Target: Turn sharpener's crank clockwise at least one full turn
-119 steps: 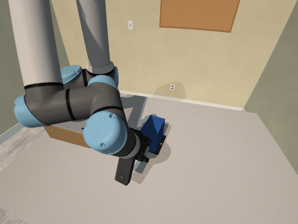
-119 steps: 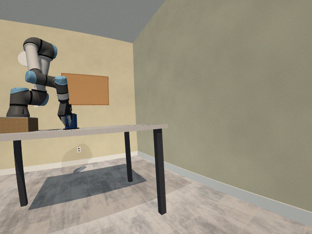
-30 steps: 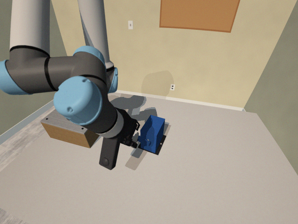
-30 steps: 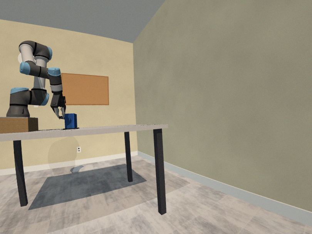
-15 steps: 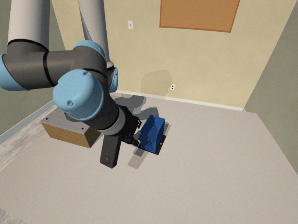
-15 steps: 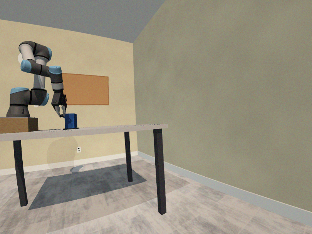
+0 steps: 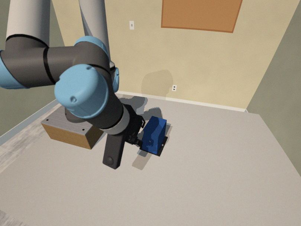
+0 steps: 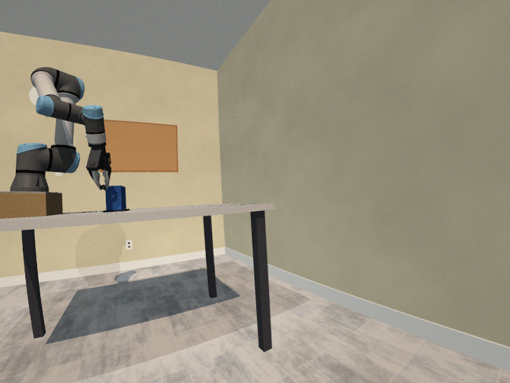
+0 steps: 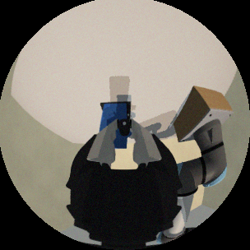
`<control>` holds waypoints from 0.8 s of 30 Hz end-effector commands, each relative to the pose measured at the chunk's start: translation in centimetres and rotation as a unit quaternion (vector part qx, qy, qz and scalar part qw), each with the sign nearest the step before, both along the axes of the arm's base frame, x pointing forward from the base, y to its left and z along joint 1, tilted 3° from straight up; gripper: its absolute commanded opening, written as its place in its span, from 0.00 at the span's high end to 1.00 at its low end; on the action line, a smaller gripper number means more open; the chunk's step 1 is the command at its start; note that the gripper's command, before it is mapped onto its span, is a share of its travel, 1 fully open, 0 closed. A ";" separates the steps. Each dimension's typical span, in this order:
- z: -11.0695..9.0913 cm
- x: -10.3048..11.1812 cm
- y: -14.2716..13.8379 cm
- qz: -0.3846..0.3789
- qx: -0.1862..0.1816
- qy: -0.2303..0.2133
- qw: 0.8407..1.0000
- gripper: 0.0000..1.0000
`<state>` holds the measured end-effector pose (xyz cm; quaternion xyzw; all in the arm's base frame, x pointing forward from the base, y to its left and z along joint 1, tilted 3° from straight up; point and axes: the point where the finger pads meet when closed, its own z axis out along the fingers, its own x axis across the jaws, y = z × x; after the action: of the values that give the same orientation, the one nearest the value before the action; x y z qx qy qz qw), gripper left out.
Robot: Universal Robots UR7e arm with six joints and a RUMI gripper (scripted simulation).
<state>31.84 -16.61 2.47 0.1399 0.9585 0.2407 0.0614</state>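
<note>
The blue box-shaped sharpener (image 7: 154,135) stands on a thin black base plate (image 7: 162,148) on the grey table top (image 7: 218,170), just right of the wooden pedestal block (image 7: 70,138). The black two-jaw gripper (image 9: 122,131) reaches down at the sharpener's left face, its 2 grey fingers clamped on the small dark crank handle (image 9: 123,126), near the top of that face.

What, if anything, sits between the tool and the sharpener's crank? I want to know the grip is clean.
Nothing visible does. The tool is shut on the dark crank handle at the side of the blue sharpener; the wooden pedestal stands off to one side.
</note>
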 end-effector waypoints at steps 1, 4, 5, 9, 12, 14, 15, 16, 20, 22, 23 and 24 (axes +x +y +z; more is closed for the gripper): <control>0.5 0.6 -0.2 0.000 0.000 -0.001 1.000 0.91; 0.6 0.8 -0.3 0.000 0.000 -0.001 1.000 0.91; 0.7 0.9 -0.3 0.000 0.000 -0.001 1.000 0.91; 0.8 1.2 -0.4 0.000 0.000 -0.001 1.000 0.91; 0.9 1.4 -0.5 0.000 0.000 -0.001 1.000 0.91; 1.0 1.6 -0.5 0.000 0.000 -0.001 1.000 0.91; 1.0 1.7 -0.5 0.000 0.000 -0.001 1.000 0.91; 1.0 1.8 -0.6 0.000 0.000 -0.001 1.000 0.91; 1.1 2.1 -0.7 0.000 -0.001 -0.001 1.000 0.91; 1.2 2.3 -0.8 0.000 -0.001 -0.001 1.000 0.91; 1.2 2.3 -0.8 0.000 -0.001 -0.001 1.000 0.91; 1.2 2.3 -0.8 0.000 -0.001 -0.001 1.000 0.91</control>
<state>33.68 -17.18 3.48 0.1399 0.9584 0.2410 0.0611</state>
